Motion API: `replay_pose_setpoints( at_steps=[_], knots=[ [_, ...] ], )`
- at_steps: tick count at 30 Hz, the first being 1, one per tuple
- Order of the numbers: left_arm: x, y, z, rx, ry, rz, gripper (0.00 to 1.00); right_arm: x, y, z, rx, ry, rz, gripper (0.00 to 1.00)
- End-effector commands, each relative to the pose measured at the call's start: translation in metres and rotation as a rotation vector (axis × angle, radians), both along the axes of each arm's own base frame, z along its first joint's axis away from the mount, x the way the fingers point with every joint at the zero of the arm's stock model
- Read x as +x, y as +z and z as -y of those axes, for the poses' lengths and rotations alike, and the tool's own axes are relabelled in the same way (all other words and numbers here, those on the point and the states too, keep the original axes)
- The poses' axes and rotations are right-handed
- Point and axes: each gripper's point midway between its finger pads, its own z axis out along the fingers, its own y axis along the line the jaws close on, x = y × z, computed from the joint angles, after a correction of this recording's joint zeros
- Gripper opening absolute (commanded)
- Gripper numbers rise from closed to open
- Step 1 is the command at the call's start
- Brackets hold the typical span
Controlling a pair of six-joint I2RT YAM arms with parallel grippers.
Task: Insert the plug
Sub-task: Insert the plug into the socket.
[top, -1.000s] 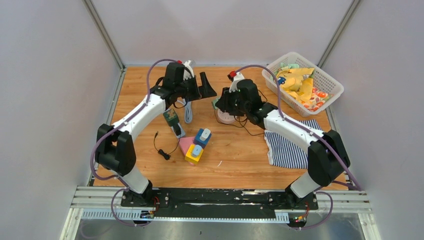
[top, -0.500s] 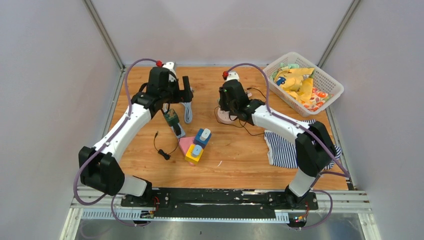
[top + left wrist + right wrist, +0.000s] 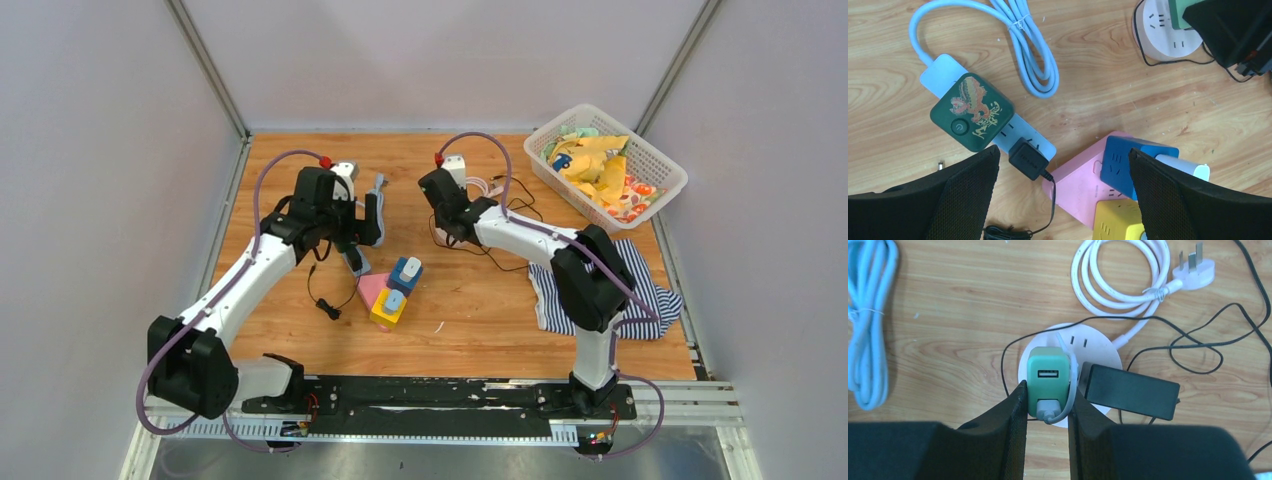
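One wood tabletop (image 3: 480,300), grey walls (image 3: 100,150) round. R wrist cam, not top cam, shows right jaws clamped on green plug (image 3: 1048,377) atop round white socket (image 3: 1093,342); left jaws wide open, empty.

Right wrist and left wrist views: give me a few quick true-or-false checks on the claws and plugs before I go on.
The right claw is shut on the green charger. True.
The left claw grips a plug. False: it is open and empty.
The green charger is over the round white socket. True.
The white three-pin plug is pushed into a socket. False: it lies loose on the table.
The basket is empty. False: it holds colourful things.
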Motion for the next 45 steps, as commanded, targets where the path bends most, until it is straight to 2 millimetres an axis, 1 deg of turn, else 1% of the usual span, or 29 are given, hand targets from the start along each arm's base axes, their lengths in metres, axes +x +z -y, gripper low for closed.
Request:
replay_pose_setpoints(
  at_steps=[1,4,9,18,22,26,28,30,35,41,45],
  knots=[
    [-0.007,0.007,-0.006,0.030,-0.031,0.029,1.00,-0.003,-0.001,-0.002,-0.013,-0.071,0.005,0.00],
    [-0.007,0.008,-0.008,0.034,-0.026,0.039,1.00,-0.005,-0.007,-0.001,-0.033,-0.092,-0.015,0.00],
    [-0.007,0.008,-0.008,0.035,-0.024,0.039,1.00,-0.004,-0.010,0.000,-0.037,-0.116,-0.019,0.00],
    [-0.007,0.007,-0.009,0.041,-0.018,0.038,1.00,-0.003,-0.025,0.002,-0.038,-0.154,-0.033,0.00],
    [-0.006,0.007,-0.009,0.042,-0.019,0.038,1.00,-0.002,-0.027,-0.002,-0.029,-0.147,-0.040,0.00],
    [-0.006,0.007,-0.010,0.045,-0.017,0.039,1.00,0.000,-0.032,0.000,-0.037,-0.144,-0.047,0.00],
    [-0.006,0.007,-0.010,0.047,-0.017,0.039,1.00,-0.002,-0.039,0.002,-0.044,-0.144,-0.072,0.00],
    [-0.005,0.007,-0.011,0.051,-0.014,0.040,1.00,-0.009,-0.048,0.009,-0.051,-0.157,-0.102,0.00],
    [-0.004,0.006,-0.010,0.047,-0.014,0.033,1.00,-0.025,-0.081,0.013,-0.093,-0.143,-0.196,0.00],
    [-0.004,0.004,-0.009,0.050,-0.015,0.021,1.00,-0.038,-0.112,0.022,-0.143,-0.134,-0.312,0.00],
    [-0.004,0.003,-0.009,0.050,-0.015,0.019,1.00,-0.054,-0.131,0.028,-0.154,-0.143,-0.386,0.00]
  ],
)
